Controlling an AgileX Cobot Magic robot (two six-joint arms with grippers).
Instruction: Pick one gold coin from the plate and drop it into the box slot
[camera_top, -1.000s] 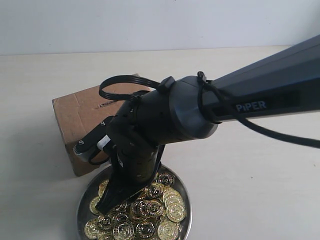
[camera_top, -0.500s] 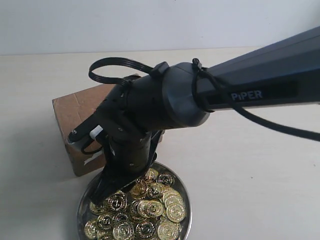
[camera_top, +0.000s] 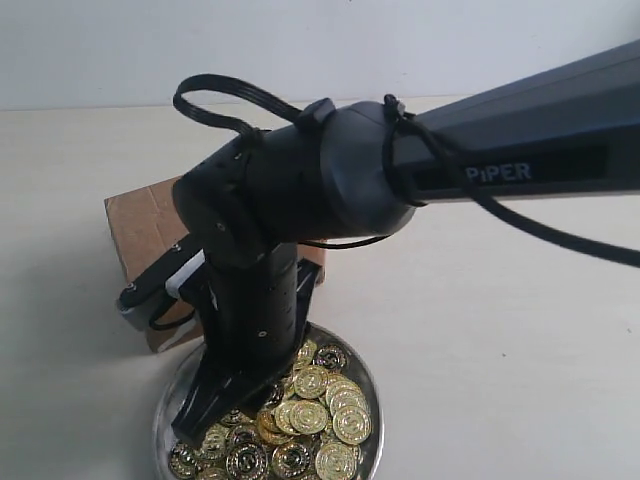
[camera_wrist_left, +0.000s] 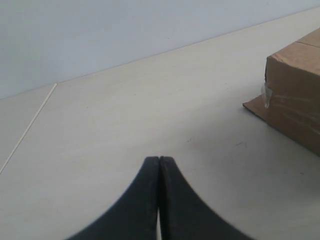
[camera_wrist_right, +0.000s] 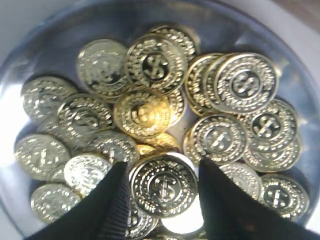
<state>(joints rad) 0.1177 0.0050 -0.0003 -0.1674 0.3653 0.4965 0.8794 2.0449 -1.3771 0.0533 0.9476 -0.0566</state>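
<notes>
The shiny silver plate (camera_top: 372, 440) holds several gold coins (camera_top: 330, 415) in front of the brown cardboard box (camera_top: 145, 230). My right gripper (camera_top: 195, 425) points down over the plate. In the right wrist view its fingers (camera_wrist_right: 112, 200) press both edges of one gold coin (camera_wrist_right: 164, 175), which is lifted just off the pile inside the plate (camera_wrist_right: 50, 30). My right arm hides the box slot. My left gripper (camera_wrist_left: 159, 160) is shut on nothing above bare table, with a corner of the box (camera_wrist_left: 295, 105) off to one side.
The black right arm (camera_top: 500, 170) crosses the scene from the right and covers most of the box top. Pale table (camera_top: 500, 350) surrounds the plate and box, with a white wall (camera_top: 300, 40) behind.
My right wrist has swung left and turned more upright, raising the fingers, which point steeply down over the left part of the plate. The box and plate have stayed put.
</notes>
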